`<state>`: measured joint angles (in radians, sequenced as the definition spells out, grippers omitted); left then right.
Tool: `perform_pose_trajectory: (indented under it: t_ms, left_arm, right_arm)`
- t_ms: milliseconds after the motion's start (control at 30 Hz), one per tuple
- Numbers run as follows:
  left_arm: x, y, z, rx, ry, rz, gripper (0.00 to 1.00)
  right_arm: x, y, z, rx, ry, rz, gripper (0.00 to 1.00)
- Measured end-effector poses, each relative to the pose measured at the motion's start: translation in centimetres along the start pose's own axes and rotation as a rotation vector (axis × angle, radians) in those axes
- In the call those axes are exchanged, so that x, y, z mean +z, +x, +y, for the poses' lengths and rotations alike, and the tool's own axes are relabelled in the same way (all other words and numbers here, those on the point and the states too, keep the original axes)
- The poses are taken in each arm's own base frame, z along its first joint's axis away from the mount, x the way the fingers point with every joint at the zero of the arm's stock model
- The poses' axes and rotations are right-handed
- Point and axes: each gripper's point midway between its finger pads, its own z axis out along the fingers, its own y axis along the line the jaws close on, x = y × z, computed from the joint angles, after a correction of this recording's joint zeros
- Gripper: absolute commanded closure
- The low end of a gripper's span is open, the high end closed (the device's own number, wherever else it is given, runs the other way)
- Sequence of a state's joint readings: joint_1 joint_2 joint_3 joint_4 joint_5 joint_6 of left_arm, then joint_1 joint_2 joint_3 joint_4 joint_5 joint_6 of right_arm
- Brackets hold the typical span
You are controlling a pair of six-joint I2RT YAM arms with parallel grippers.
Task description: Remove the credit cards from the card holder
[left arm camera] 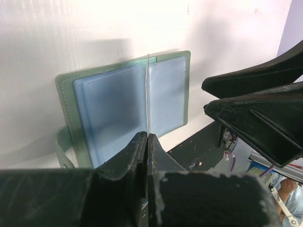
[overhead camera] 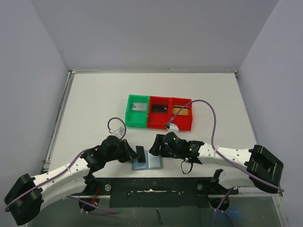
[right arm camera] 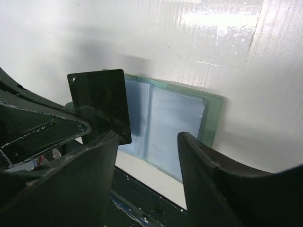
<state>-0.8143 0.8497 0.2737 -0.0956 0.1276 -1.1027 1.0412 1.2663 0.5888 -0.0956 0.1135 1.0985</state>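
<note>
The left gripper [left arm camera: 147, 139] is clamping one dark, thin rectangular card [right arm camera: 100, 103] by its left edge, holding it at a slant just above the one pale blue-grey two-panel folding card holder [left arm camera: 113, 106]. The holder is lying opened flat on the white table [overhead camera: 94, 104], inner sleeves facing up. The right gripper [right arm camera: 147, 142] is hovering just above the holder with jaws parted, gripping nothing. Beyond the holder, one green plastic bin [overhead camera: 135, 123] and two red plastic bins [overhead camera: 158, 124] are standing in a row.
</note>
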Motion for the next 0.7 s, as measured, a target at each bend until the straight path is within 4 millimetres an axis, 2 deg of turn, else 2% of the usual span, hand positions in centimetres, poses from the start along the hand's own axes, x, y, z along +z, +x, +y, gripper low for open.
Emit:
perform_pose_trajectory:
  t_ms: [200,333,500,700]
  left_arm:
    - [-0.2,-0.4,-0.8,0.016,0.023,-0.011,1.0]
    - [-0.5,-0.8,-2.1,0.014,0.08,-0.031,1.0]
    - [-1.0,-1.3,-4.1,-0.023,0.201,-0.062,1.0]
    - [-0.9,-0.7,-3.8,-0.092,0.273,-0.062,1.0]
  right_arm:
    - [-1.0,-1.1,1.0,0.011,-0.05,-0.049,0.23]
    - [-1.8,-1.5,1.0,0.039,-0.113,-0.108,0.18]
    - [-2.3,-1.6,-0.4,0.092,-0.167,-0.166,0.16]
    - [-3.7,-3.1,-0.4,0.155,-0.327,-0.251,0.26]
